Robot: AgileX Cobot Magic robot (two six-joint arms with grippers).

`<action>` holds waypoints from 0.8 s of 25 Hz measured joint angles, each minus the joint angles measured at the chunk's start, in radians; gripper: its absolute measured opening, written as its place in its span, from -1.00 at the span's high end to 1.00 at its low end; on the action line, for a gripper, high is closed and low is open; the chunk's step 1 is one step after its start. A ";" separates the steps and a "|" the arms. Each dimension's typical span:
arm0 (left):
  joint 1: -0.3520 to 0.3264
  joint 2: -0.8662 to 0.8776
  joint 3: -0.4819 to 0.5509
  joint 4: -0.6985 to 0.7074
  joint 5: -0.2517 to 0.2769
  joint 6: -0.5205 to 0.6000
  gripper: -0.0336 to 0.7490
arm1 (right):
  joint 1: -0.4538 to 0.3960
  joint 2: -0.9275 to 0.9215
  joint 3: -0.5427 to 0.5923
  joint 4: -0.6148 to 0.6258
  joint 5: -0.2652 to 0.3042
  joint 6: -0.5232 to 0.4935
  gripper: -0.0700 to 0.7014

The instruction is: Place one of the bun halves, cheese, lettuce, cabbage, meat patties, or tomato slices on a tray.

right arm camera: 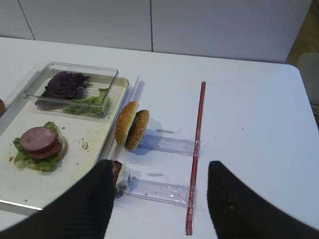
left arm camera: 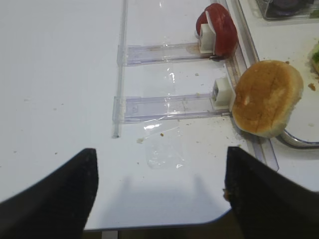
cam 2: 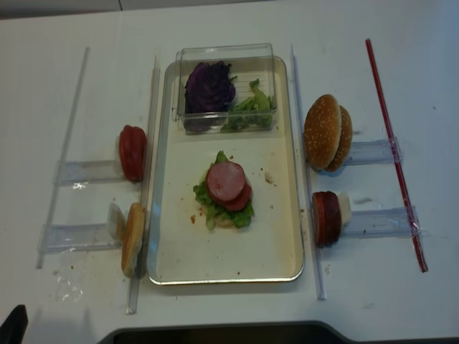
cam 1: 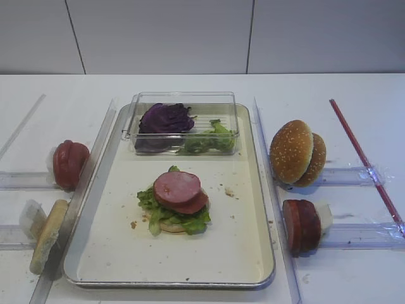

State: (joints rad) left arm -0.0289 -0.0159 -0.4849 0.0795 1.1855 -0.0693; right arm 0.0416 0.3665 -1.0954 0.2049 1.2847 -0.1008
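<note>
On the tray (cam 1: 235, 244) lies a stack: a bun base, lettuce (cam 1: 190, 221) and two meat patties (cam 1: 177, 188). A clear box (cam 1: 183, 98) at its far end holds cabbage (cam 1: 166, 118) and more lettuce. Left of the tray stand tomato slices (cam 1: 69, 163) and a bun half (cam 1: 47, 234); to its right, two bun halves (cam 1: 297, 152) and upright meat patties (cam 1: 302, 225). No cheese shows. My right gripper (right arm camera: 159, 199) hangs open above the table at its front right. Near the table's front edge, my left gripper (left arm camera: 162, 194) is open and holds nothing.
Clear plastic holder strips (cam 1: 354, 235) lie on both sides of the tray. A red stick (cam 1: 364, 158) runs along the right side. Long clear rails (cam 1: 95, 158) flank the tray. Crumbs dot the tray floor and the left front of the table.
</note>
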 joint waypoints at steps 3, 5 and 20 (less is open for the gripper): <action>0.000 0.000 0.000 0.000 0.000 0.000 -0.34 | -0.001 -0.059 0.072 0.000 0.000 0.000 -0.31; 0.000 0.000 0.000 0.000 0.000 0.000 -0.34 | -0.001 -0.093 0.135 0.000 0.000 0.000 -0.31; 0.000 0.000 0.000 0.000 0.000 0.000 -0.34 | -0.001 -0.319 0.523 -0.035 -0.046 -0.053 -0.31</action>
State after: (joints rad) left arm -0.0289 -0.0159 -0.4849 0.0795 1.1855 -0.0693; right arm 0.0401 0.0473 -0.5727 0.1703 1.2385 -0.1542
